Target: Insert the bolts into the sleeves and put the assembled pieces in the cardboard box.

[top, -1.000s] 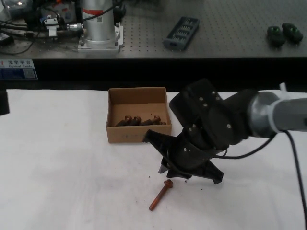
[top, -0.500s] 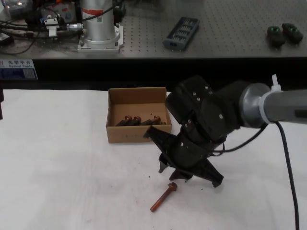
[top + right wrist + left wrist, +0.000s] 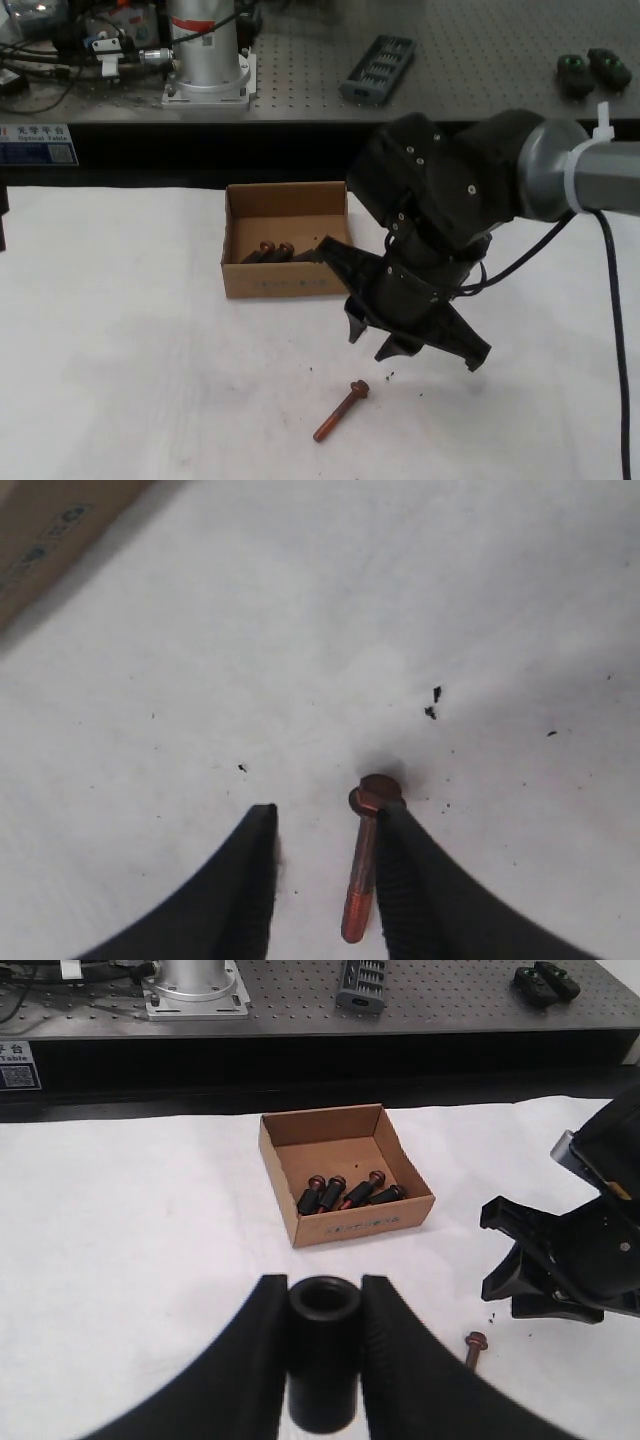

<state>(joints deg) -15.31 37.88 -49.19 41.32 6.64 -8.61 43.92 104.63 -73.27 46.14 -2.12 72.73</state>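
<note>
Step in hand, as I judge it: fetching the loose bolt for the sleeve that is already held. The left gripper (image 3: 322, 1292) has its fingers closed on a black sleeve (image 3: 324, 1360), upright with the bore facing up, above the near part of the white surface (image 3: 130, 350). The right gripper (image 3: 372, 345) hangs with its fingers spread and nothing between them, pointing down over a copper-coloured bolt (image 3: 340, 411). The bolt lies flat close to the near edge of the surface, its head toward the cardboard box (image 3: 285, 280). From the right wrist view the bolt sits in the gap but off centre, close along one finger, and the high view suggests the fingers are clear above it, not touching. The box stands toward the far edge, around mid-surface, with several assembled pieces (image 3: 345, 1195) in a row against its near wall. Next move likely calls for centring the gap over the shank, lowering, closing, then lining the bolt up with the sleeve's bore.
</note>
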